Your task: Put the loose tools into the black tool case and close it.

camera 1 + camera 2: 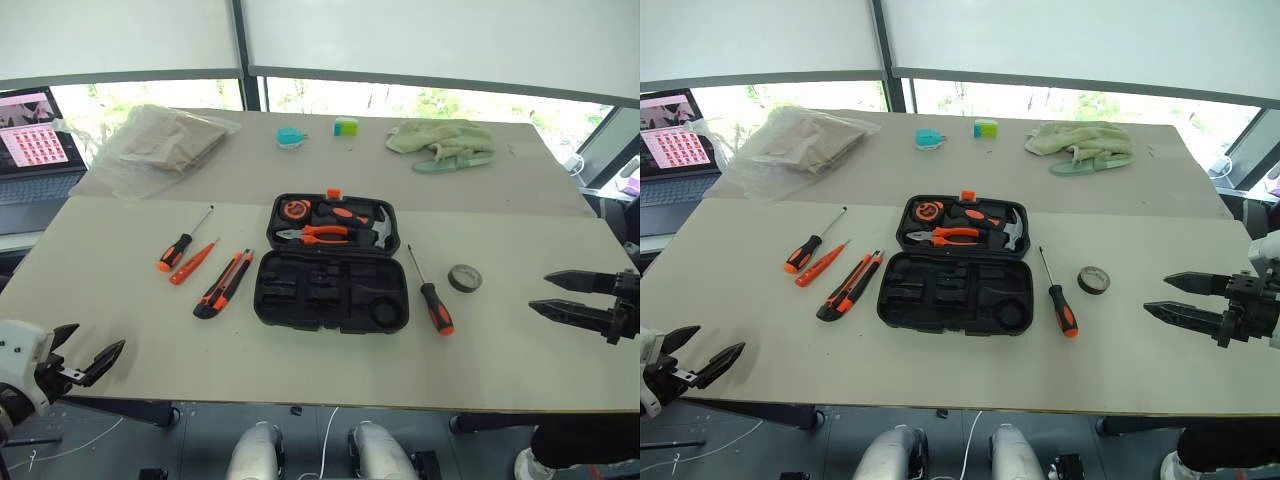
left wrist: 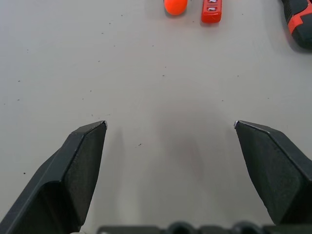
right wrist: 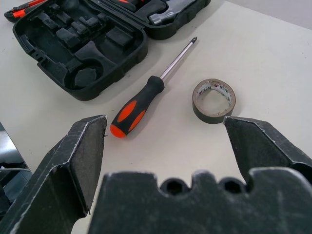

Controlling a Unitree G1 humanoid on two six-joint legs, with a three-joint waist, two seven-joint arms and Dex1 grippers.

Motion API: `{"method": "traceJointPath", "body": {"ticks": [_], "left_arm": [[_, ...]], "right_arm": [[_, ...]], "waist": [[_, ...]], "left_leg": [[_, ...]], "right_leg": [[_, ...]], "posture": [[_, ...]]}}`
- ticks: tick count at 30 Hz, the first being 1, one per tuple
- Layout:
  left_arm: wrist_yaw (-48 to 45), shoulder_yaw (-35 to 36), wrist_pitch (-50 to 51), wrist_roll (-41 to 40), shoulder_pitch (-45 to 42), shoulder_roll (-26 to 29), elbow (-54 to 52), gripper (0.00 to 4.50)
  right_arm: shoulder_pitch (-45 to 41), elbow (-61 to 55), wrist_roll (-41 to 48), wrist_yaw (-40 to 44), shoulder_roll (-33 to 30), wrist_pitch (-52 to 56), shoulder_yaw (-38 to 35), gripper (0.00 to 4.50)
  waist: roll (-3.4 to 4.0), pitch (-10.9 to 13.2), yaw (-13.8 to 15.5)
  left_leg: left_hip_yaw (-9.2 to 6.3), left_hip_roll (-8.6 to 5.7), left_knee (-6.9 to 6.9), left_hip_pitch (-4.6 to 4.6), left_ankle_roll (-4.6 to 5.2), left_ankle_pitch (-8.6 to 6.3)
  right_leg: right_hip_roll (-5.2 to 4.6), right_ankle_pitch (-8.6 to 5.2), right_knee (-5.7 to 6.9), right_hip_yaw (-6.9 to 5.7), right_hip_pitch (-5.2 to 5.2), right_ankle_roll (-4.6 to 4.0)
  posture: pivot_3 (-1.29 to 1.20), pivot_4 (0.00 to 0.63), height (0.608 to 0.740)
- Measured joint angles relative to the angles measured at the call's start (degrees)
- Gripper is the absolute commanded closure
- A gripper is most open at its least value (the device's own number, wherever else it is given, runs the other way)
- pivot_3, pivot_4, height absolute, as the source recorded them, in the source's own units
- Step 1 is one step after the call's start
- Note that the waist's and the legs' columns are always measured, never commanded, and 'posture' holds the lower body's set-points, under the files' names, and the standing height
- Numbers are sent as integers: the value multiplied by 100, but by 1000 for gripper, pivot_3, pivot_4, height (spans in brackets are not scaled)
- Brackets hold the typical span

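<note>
Black moulded plastic tool case [image 1: 332, 290] lies open for loading; left gripper [image 1: 85, 365] at seven o'clock and right gripper [image 1: 578, 298] at three o'clock both gape wide, empty, ready to collect the orange-and-black screwdrivers [image 1: 183, 256] and dark grey tape roll [image 1: 464, 277]

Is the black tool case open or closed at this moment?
Open: the black tool case lies flat, both halves up, near recesses bare.

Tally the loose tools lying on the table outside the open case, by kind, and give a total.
Screwdrivers: 3
Utility knife: 1
Tape roll: 1
Total: 5 loose tools, all on the table beside the black tool case, which lies open.
</note>
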Motion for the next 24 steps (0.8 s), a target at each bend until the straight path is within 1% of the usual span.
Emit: {"method": "traceJointPath", "body": {"ticks": [3, 6, 9, 12, 13, 16, 17, 18, 19, 20, 24], "left_arm": [[25, -44, -1, 21, -77, 0, 39, 0], [155, -308, 105, 77, -253, -3, 93, 0], [227, -441, 627, -25, -395, 41, -124, 0], [343, -520, 1151, -189, -853, 363, -332, 0], [475, -647, 1513, -198, -1311, 589, -315, 0], [704, -1084, 2140, -177, -2318, 971, -158, 0], [718, -1245, 2264, -174, -2588, 1017, -39, 0], [757, -1571, 2548, -167, -3129, 1020, 265, 0], [771, -1687, 2637, -163, -3287, 1020, 368, 0], [822, -2018, 2844, -89, -3741, 1013, 722, 0], [905, -2723, 3026, 261, -4848, 989, 1777, 0]], "right_arm": [[42, -34, -10, -29, 4, 1, -2, 48], [85, -79, -204, -242, 80, -167, 0, 48], [85, -254, -290, -492, 155, -241, -1, 48], [-33, -649, -208, -637, 158, -135, -11, 48], [-172, -921, -85, -728, 158, 34, -19, 48], [-543, -1665, 315, -891, 157, 418, 3, 48], [-599, -1880, 443, -933, 156, 525, 6, 48], [-674, -2226, 625, -998, 165, 695, 86, 48], [-728, -2374, 705, -1020, 180, 746, 137, 48], [-800, -2680, 835, -1102, 204, 853, 240, 48], [-1113, -3355, 1179, -1340, 355, 1058, 611, 48]], "waist": [[1, -1, 2], [-1, -2, 17], [-2, -2, 5], [-1, -2, 10], [1, -1, 19], [3, -1, 14], [2, -1, 14], [1, -1, 14], [0, 0, 15], [-2, 1, 15], [-8, 5, -2]], "left_leg": [[1, -1, 0, 1, 0, 0], [5, -2, 1, 0, 0, 0], [2, -2, 1, -2, -1, 1], [1, -1, 1, -2, -12, 8], [-1, -2, 2, 2, -17, 11], [-7, -2, 2, 1, -23, 17], [-8, -2, 1, -2, -23, 17], [-10, -2, 1, -3, -23, 17], [-12, -1, 1, -7, -23, 17], [-15, -2, 1, -10, -23, 17], [-22, -2, 5, -30, -24, 18]], "right_leg": [[0, 0, 0, 0, 1, 0], [-1, 0, 3, -3, 2, 1], [0, 0, 8, -2, -1, 1], [6, 0, 21, -4, -3, 0], [7, -1, 27, -6, 0, -1], [11, 0, 28, -11, 4, -1], [11, 0, 27, -11, 1, -1], [13, 0, 28, -14, 3, -1], [14, 0, 27, -16, 0, -1], [15, 0, 30, -19, -1, -1], [21, 1, 30, -24, -12, -2]], "posture": [[0, 150, 740], [0, 150, 740], [0, 150, 740], [0, 150, 740], [0, 150, 740], [0, 150, 740], [0, 150, 740], [0, 150, 740], [0, 150, 740], [0, 150, 740], [0, 150, 740]]}}
